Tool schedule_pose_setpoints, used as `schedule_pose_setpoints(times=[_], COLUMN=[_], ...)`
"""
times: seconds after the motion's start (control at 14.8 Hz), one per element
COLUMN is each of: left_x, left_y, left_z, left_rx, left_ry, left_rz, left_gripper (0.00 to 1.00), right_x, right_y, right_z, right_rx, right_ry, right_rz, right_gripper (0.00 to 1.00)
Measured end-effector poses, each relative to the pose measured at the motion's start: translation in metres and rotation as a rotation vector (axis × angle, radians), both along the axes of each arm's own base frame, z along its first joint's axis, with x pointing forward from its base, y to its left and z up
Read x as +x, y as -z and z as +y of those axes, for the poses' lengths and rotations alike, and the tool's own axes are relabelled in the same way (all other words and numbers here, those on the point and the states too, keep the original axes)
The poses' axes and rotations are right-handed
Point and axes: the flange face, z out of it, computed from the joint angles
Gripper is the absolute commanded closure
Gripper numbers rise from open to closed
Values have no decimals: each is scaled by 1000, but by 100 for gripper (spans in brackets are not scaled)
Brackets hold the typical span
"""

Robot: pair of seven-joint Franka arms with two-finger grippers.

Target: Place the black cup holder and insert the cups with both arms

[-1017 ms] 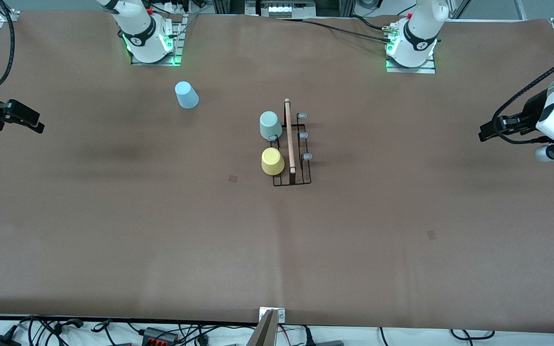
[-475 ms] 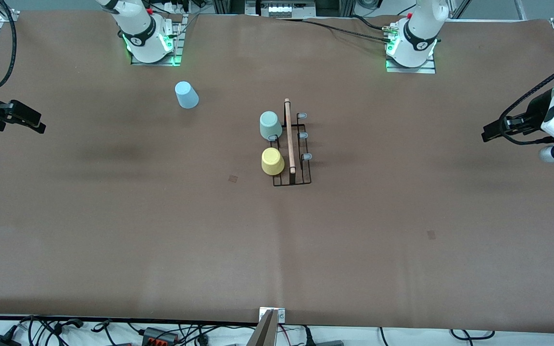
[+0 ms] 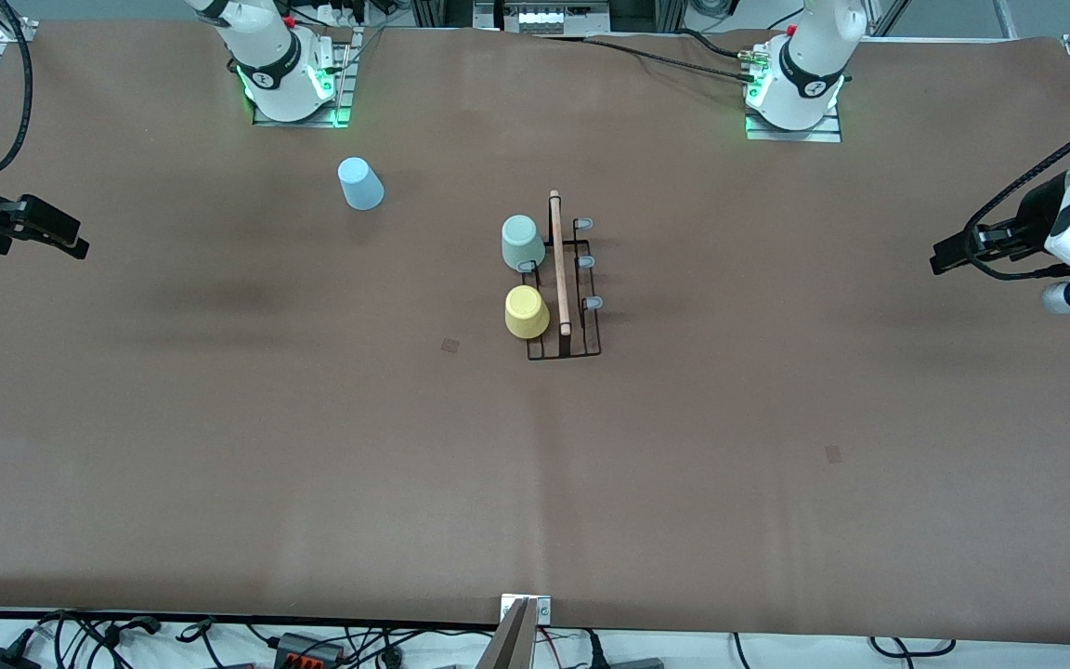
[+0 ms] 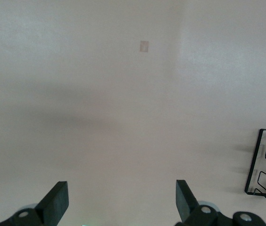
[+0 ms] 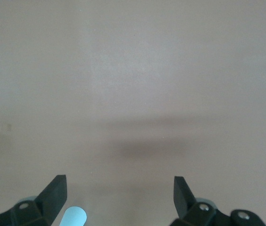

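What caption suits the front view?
Green cup and yellow cup on black holder; blue cup apart.

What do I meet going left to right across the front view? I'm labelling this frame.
Right gripper → light blue cup → black cup holder, carrying the sage green cup and the yellow cup → left gripper.

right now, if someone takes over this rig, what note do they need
Left gripper: jaws open, empty, over the left arm's end of the table.
Right gripper: jaws open, empty, over the right arm's end.
Black cup holder: set mid-table.
Done: sage green cup and yellow cup sit upside down on the holder's pegs along the side toward the right arm, the green one farther from the front camera.
Left: light blue cup is on the table near the right arm's base, not yet on the holder. The three pegs along the side toward the left arm are bare.
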Motion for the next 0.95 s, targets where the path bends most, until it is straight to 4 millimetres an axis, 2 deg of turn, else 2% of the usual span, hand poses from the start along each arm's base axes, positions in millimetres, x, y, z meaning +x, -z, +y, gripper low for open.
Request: schedule_pose_setpoints(times=[0.95], left_x=[0], left_y=[0], left_z=[0], left_rx=[0], left_ry=[0], left_rz=[0], left_gripper=[0], right_x=[0], right_y=[2], right_z=[0], right_rx=[1], right_ry=[0], right_rz=[8], right_gripper=[0])
